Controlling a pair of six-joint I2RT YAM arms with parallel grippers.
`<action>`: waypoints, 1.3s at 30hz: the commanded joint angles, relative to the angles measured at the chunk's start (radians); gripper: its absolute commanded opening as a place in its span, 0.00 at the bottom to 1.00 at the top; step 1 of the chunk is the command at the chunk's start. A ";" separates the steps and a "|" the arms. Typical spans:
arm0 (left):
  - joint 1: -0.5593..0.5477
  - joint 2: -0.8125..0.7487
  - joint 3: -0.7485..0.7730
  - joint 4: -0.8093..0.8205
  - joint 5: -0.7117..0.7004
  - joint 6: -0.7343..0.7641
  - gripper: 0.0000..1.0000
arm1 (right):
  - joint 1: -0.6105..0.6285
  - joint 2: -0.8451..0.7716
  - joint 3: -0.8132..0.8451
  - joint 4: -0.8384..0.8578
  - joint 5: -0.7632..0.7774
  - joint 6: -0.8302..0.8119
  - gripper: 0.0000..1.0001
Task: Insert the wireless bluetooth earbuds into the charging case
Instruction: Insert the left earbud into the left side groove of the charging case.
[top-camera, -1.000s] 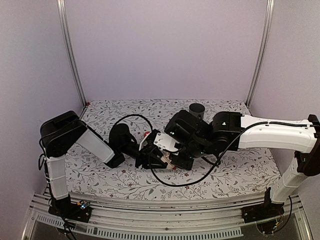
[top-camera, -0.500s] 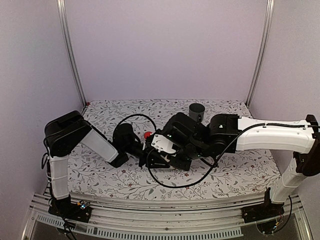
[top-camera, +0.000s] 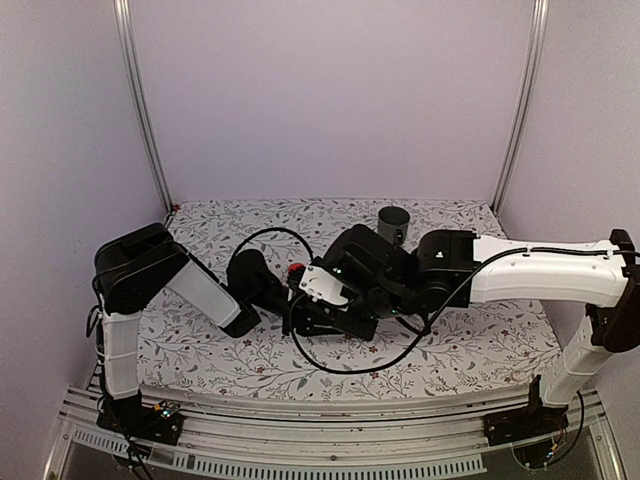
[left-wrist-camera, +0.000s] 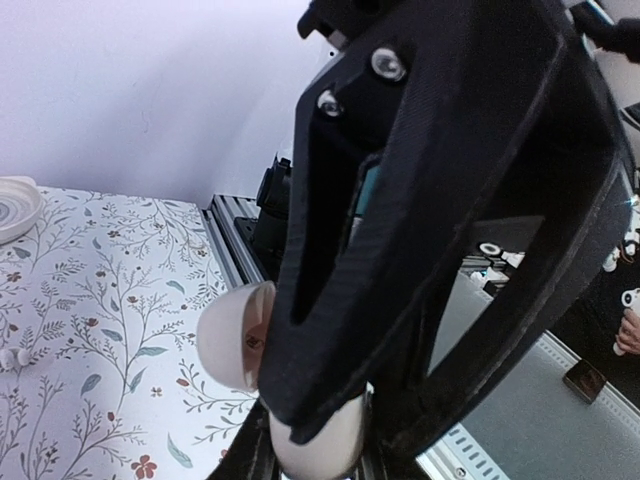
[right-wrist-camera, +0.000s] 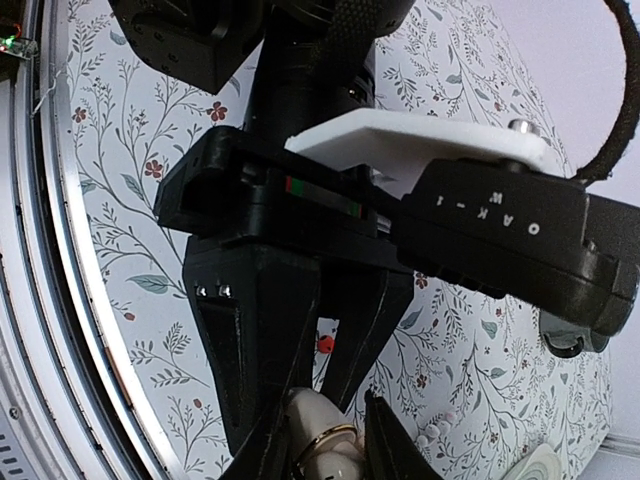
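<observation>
My left gripper (left-wrist-camera: 318, 464) is shut on the charging case (left-wrist-camera: 318, 438), a cream-white rounded shell whose open lid (left-wrist-camera: 232, 335) tilts to the left. Over it looms the black body of my right gripper (right-wrist-camera: 325, 456). That gripper's fingers (right-wrist-camera: 392, 440) stand slightly apart on either side of the case's top (right-wrist-camera: 315, 412), with a thin gap on the right side. A small white piece low between them may be an earbud; I cannot tell. One white earbud (right-wrist-camera: 437, 428) lies loose on the floral cloth, also seen in the left wrist view (left-wrist-camera: 10, 357). In the top view the two grippers (top-camera: 300, 308) meet and hide the case.
A flat red disc (top-camera: 296, 268) lies just behind the grippers. A grey mug (top-camera: 393, 220) stands at the back. A white dish (left-wrist-camera: 14, 205) sits further off on the cloth. The table's front rail (top-camera: 330, 440) runs close below the grippers.
Both grippers have shifted slightly toward each other, and the red disc now shows behind them. The left wrist has swung a little to the right.
</observation>
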 joint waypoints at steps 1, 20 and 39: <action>-0.017 0.003 0.055 0.099 -0.064 0.013 0.00 | -0.005 0.005 -0.027 0.045 -0.062 0.037 0.27; -0.011 0.026 0.066 0.134 -0.093 0.001 0.00 | -0.072 -0.009 0.030 0.091 -0.070 0.055 0.39; 0.009 0.019 0.053 0.141 -0.150 0.023 0.00 | -0.131 -0.050 0.126 0.092 -0.113 0.104 0.66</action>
